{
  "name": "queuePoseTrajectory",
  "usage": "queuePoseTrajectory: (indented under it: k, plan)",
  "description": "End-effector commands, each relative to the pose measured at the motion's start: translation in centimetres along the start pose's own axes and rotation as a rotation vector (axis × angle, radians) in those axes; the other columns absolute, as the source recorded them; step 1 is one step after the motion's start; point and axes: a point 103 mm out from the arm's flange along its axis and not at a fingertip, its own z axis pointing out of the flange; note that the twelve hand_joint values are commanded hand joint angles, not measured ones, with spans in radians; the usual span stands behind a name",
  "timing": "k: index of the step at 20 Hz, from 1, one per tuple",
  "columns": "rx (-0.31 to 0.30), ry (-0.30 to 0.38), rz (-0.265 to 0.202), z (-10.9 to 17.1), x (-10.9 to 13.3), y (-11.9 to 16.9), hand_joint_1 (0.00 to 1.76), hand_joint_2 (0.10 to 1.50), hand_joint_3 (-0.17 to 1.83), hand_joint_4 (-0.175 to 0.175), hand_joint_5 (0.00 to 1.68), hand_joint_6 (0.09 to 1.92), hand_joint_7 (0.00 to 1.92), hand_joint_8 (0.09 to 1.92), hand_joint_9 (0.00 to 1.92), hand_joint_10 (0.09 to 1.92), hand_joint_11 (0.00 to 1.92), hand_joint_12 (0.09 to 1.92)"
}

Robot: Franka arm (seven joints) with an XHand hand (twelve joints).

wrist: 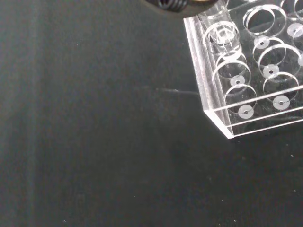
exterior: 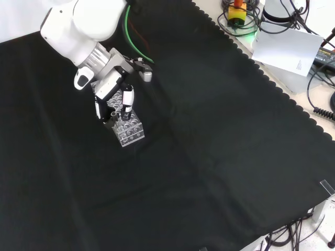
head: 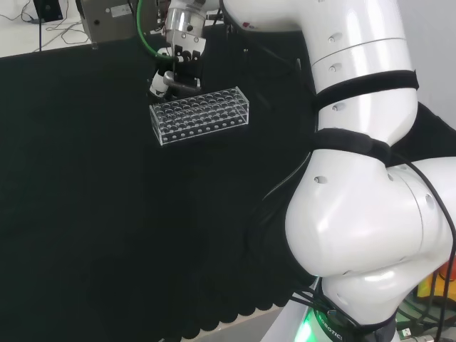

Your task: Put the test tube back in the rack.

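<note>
The hand (exterior: 112, 97) hangs directly over one end of the clear rack (exterior: 127, 130), its black and white fingers (exterior: 127, 100) curled downward with their tips just above the rack's top plate. In the front view the fingers seem drawn together around something slender and upright, but the glass is too clear to make out there, so whether they pinch the test tube cannot be told for sure. In the head view the hand (head: 177, 71) sits just behind the rack (head: 200, 114), at its left end, with fingers bent in toward the nearest row of holes.

The wrist view adds what the other two lack: close beneath the palm, a clear test tube (wrist: 218, 35) stands upright in an edge hole of the rack (wrist: 251, 71), its round rim plain against the black cloth (wrist: 94, 132). The neighbouring holes beside it show bare rings and small white dots at their bottoms. The head view gives the rack's full length, lying apart from the arm's large white links
</note>
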Motion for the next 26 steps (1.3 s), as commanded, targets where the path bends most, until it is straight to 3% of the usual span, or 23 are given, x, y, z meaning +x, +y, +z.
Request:
queuePoseTrajectory:
  k: [1, 14, 26]
  plan:
    - [0.026, 0.030, -0.022, 0.1, -0.1, -0.4, 1.20, 0.96, -0.17, -0.097, 0.77, 0.70, 0.65, 0.94, 0.88, 0.81, 0.67, 1.39]
    - [-0.034, 0.073, -0.066, -2.7, 0.5, -2.1, 1.18, 0.95, -0.17, -0.040, 0.63, 0.73, 0.53, 0.94, 0.75, 0.85, 0.59, 1.42]
    - [-0.144, 0.045, -0.158, -10.5, 3.4, -7.0, 1.17, 0.94, -0.17, -0.019, 0.55, 0.73, 0.45, 0.95, 0.63, 0.87, 0.49, 1.45]
